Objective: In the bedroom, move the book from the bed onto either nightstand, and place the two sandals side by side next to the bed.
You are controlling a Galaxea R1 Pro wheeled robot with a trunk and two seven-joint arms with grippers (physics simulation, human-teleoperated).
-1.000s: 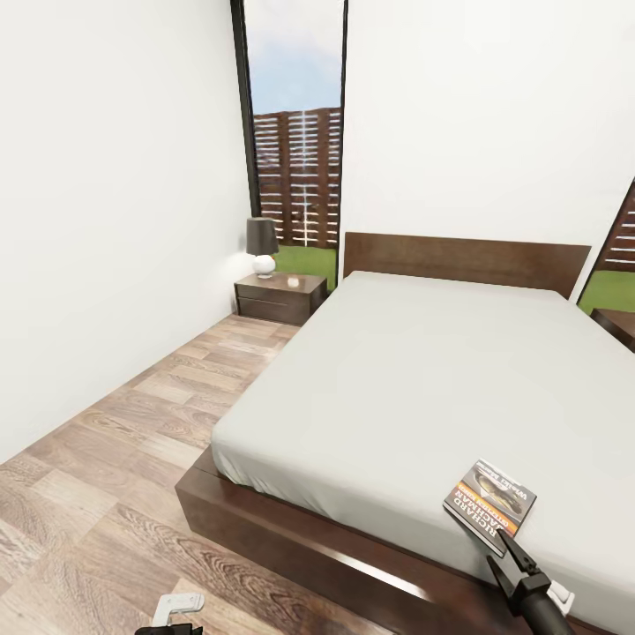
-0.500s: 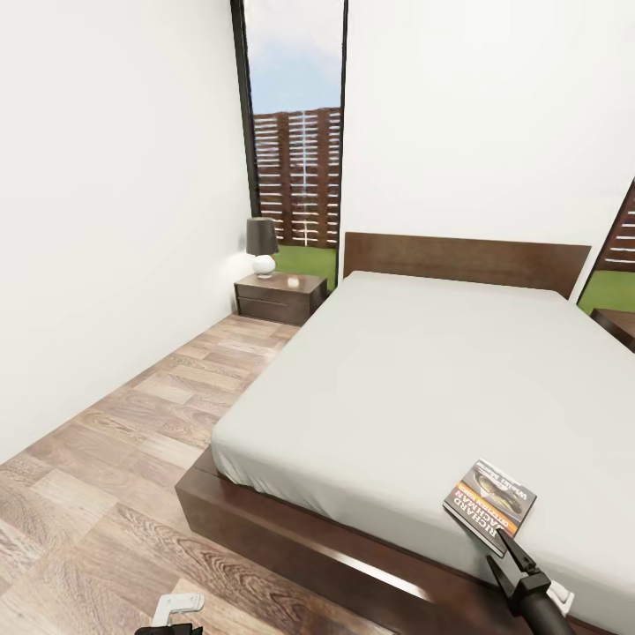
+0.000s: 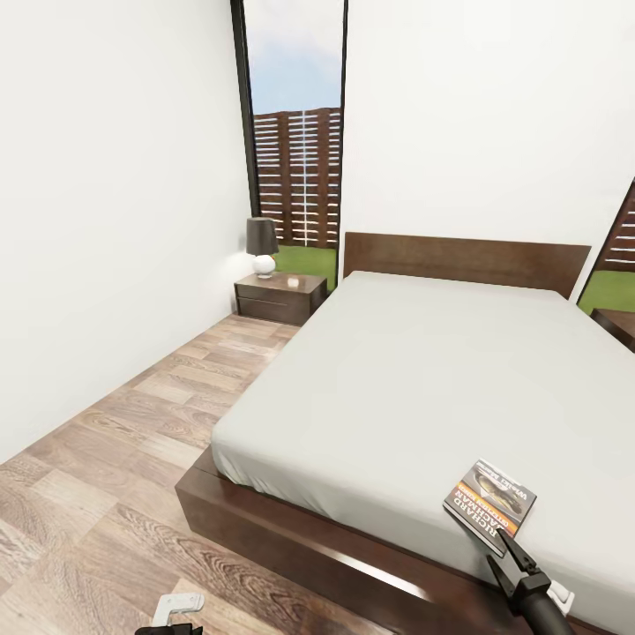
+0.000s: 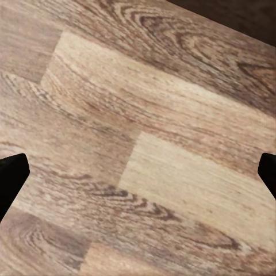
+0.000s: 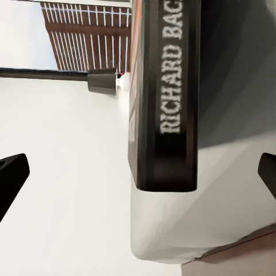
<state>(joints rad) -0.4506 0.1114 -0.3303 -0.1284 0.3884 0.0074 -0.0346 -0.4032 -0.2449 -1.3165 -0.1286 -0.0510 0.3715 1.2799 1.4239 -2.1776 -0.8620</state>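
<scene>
The book (image 3: 491,505), dark with an orange band and white "RICHARD" lettering, lies flat on the pale mattress of the bed (image 3: 423,379), near its foot corner. My right gripper (image 3: 494,554) is open just short of the book's near edge, one finger reaching its corner. In the right wrist view the book's spine (image 5: 168,98) stands ahead of the open right gripper (image 5: 138,172), which touches nothing. My left gripper (image 4: 138,172) is open and empty above the wood floor, low at the head view's edge (image 3: 169,628). A nightstand (image 3: 280,295) stands left of the headboard. The sandals are out of view.
A dark-shaded lamp (image 3: 261,245) with a white base sits on the left nightstand. Part of a second nightstand (image 3: 617,324) shows at the bed's far right. A wood-plank floor (image 3: 132,441) runs between the white wall and the bed's dark frame (image 3: 291,529).
</scene>
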